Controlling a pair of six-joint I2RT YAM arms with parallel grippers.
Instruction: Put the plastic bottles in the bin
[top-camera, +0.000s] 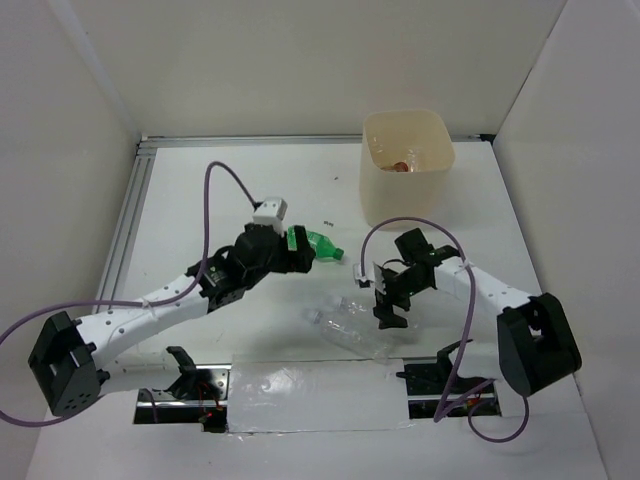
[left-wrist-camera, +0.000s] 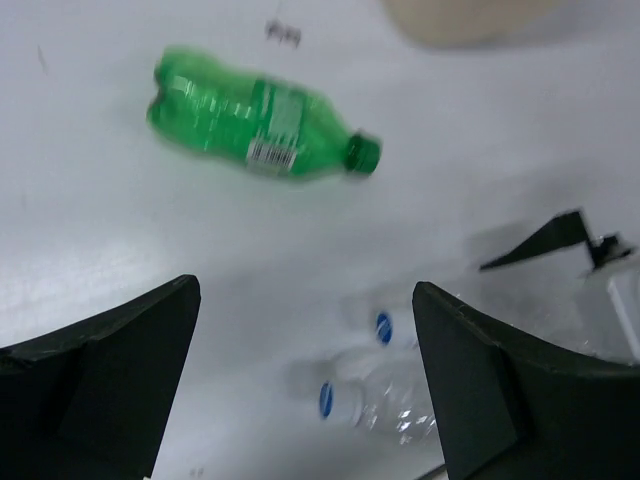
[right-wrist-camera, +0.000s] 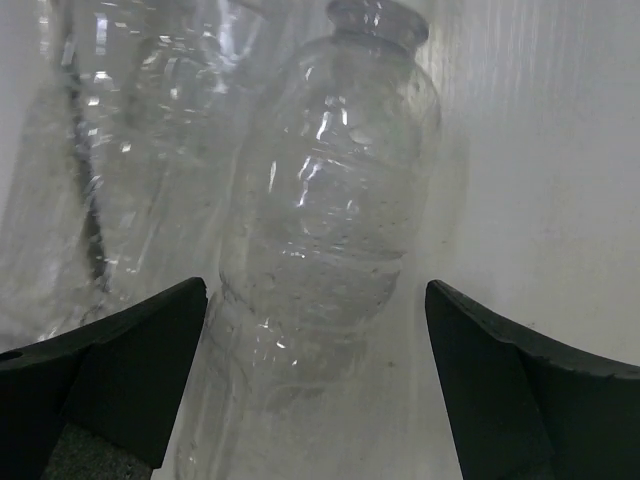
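Nearest the arm bases, the clear bottles (top-camera: 345, 325) lie on their sides on the white table (top-camera: 200, 200), touching one another. At least two show, with white caps that point toward the left arm. The right gripper (right-wrist-camera: 315, 290) hangs just over them with its jaws spread wide. In the right wrist view one clear bottle (right-wrist-camera: 330, 230) lies between the two fingers (right-wrist-camera: 100, 380), and neither finger is seen to touch it, so the gripper holds nothing. A little farther back, the left gripper (left-wrist-camera: 305, 290) is also wide open and empty. The green bottle (left-wrist-camera: 260, 125) lies on its side on the table just beyond its fingertips, capped and apart from the clear ones. Farthest back, near the rear edge of the table, the beige bin (top-camera: 372, 195) stands upright. At its bottom rests a small reddish item (top-camera: 400, 165) with something pale beside it, both too small to make out clearly.
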